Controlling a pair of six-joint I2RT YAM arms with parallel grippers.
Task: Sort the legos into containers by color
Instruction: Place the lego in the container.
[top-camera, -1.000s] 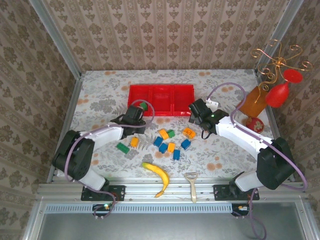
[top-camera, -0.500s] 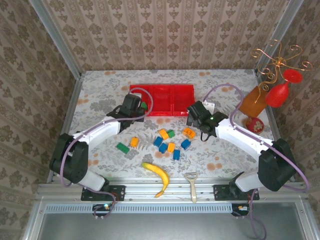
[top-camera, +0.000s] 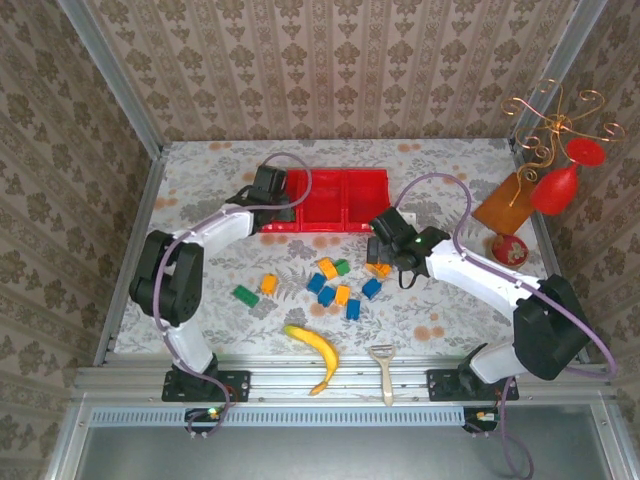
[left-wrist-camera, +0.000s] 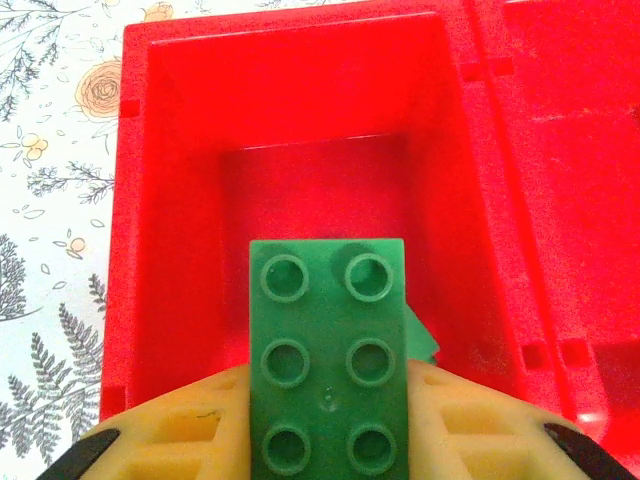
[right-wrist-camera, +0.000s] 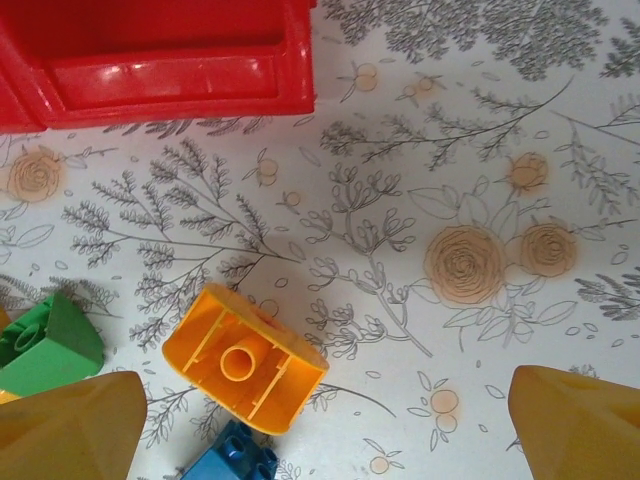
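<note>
The green brick (left-wrist-camera: 328, 360), pinched between the pads of my left gripper (left-wrist-camera: 328, 435), hangs over the 9 o'clock end compartment of the red tray (left-wrist-camera: 135, 250), while at the tray's 5 o'clock my right gripper (right-wrist-camera: 325, 420) stands spread over an upturned orange brick (right-wrist-camera: 243, 360) on the table (right-wrist-camera: 450, 150).

1. Red tray (top-camera: 335, 187): three oblong compartments side by side, lying at the far side of the table (top-camera: 430, 310).
2. Green brick (left-wrist-camera: 328, 360): six studs facing up, clamped in the left gripper (left-wrist-camera: 330, 440) over the tray's left compartment.
3. Loose bricks (top-camera: 343, 294): orange, blue and green, scattered in front of the tray.
4. Orange brick (right-wrist-camera: 243, 358): overturned, hollow underside up, near a green one (right-wrist-camera: 45, 340) and a blue one (right-wrist-camera: 232, 462).
</note>
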